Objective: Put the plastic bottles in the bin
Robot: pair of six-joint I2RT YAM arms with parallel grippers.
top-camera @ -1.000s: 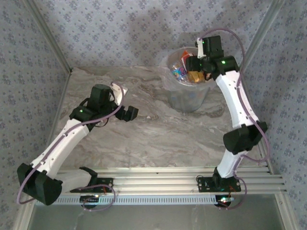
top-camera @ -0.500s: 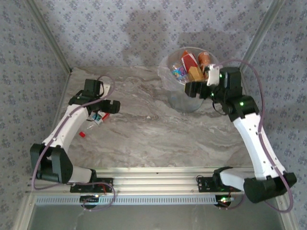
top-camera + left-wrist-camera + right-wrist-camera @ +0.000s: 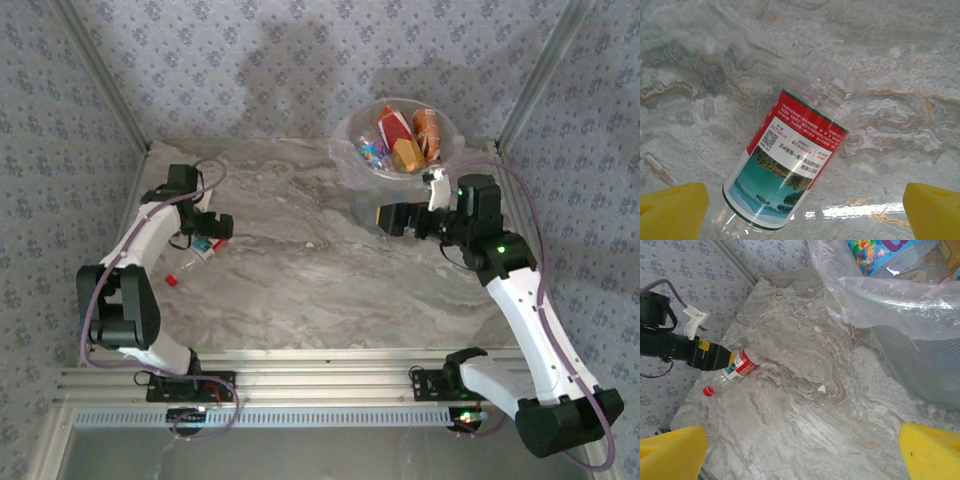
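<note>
A: Top view, count?
B: One round translucent bin point(image 3: 362, 195), bag-lined, at the marbled worktop's point(image 3: 320, 290) far edge, holding about four packages point(image 3: 405, 153); one loose bottle point(image 3: 203, 250) near the left edge
A: Left wrist?
B: Clear loose bottle, red-and-teal label, lying between the left gripper's point(image 3: 805, 210) spread jaws, ungripped
A: Right wrist?
B: Right gripper point(image 3: 802, 450) spread, empty, near the bin

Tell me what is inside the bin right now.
Inside the bin, several packages lie piled: orange and red ones, plus a multicoloured packet. Anything beneath that top layer is covered by it, so a full count cannot be made.
</note>
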